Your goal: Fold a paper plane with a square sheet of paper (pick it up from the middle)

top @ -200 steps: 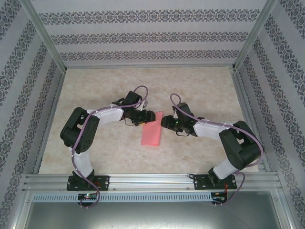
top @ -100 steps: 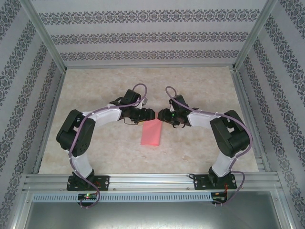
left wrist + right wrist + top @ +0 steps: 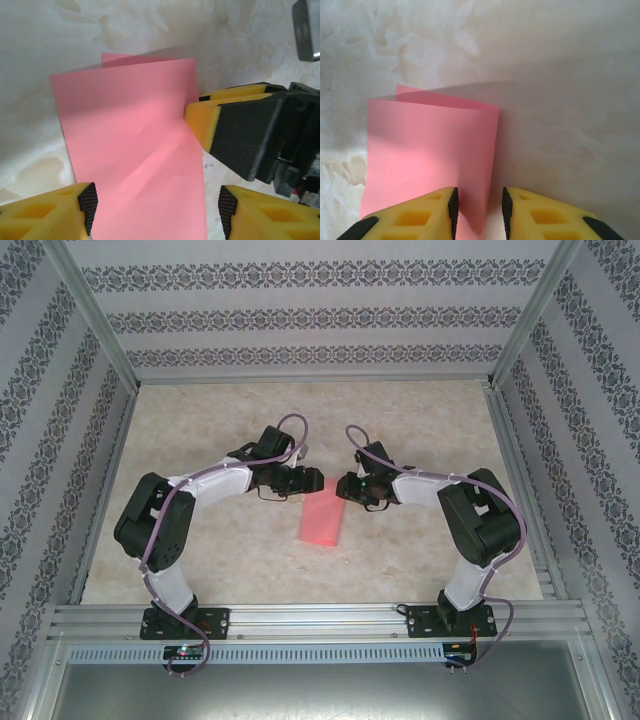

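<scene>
Left arm is bent in from the left, with a purple cable looped over the wrist. Left gripper is set low over the beige marble-pattern tabletop. In its wrist view the left gripper is spread wide and nothing is grasped. Its yellow fingers are seen on either side of the thin salmon-pink matte paper sheet.

The sheet is laid flat mid-table between the two grippers. It is folded to a rectangle, and its far end is covered by the gripper heads in the top view. The far edges are not lined up, so a strip of the under layer is exposed behind the top layer in both wrist views.

Right gripper is placed at the sheet's right edge. From the left wrist, the yellow tip of the right gripper is seen touching that edge, and faint creases are spread from the contact. A grey metal part is cut off at the top right corner. In the right wrist view the right gripper is parted by a narrow gap. The paper edge and bare table are seen between the pads, so the sheet is not clamped.

Right arm is folded in from the right. The cell is enclosed by patterned wallpaper panels and an aluminium rail at the near edge.
</scene>
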You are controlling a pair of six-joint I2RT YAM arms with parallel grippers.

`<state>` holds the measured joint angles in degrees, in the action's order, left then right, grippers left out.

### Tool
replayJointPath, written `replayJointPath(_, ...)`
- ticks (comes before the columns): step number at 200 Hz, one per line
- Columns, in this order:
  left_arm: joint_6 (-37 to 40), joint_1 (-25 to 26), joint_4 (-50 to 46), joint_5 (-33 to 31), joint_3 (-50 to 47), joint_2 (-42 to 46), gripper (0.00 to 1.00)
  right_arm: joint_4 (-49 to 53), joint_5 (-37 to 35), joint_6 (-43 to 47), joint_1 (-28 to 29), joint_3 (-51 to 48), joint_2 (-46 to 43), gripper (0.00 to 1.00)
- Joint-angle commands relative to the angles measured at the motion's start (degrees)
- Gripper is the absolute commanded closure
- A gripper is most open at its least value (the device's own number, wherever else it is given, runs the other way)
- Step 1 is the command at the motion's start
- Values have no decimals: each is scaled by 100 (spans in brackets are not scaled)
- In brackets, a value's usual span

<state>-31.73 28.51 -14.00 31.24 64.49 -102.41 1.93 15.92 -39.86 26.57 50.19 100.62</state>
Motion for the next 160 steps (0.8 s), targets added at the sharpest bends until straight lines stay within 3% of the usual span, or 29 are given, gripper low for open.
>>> replayJointPath(1,147,49,-143,-19,208,-205,32,170,-213,157,-120,-265,-206,68)
replayJointPath(105,-6,134,-70,196,608,-558,34,-219,64,150,-383,-590,-305,75)
replayJointPath(160,-68,210,-162,435,814,-532,60,-196,158,197,-468,-646,-587,73)
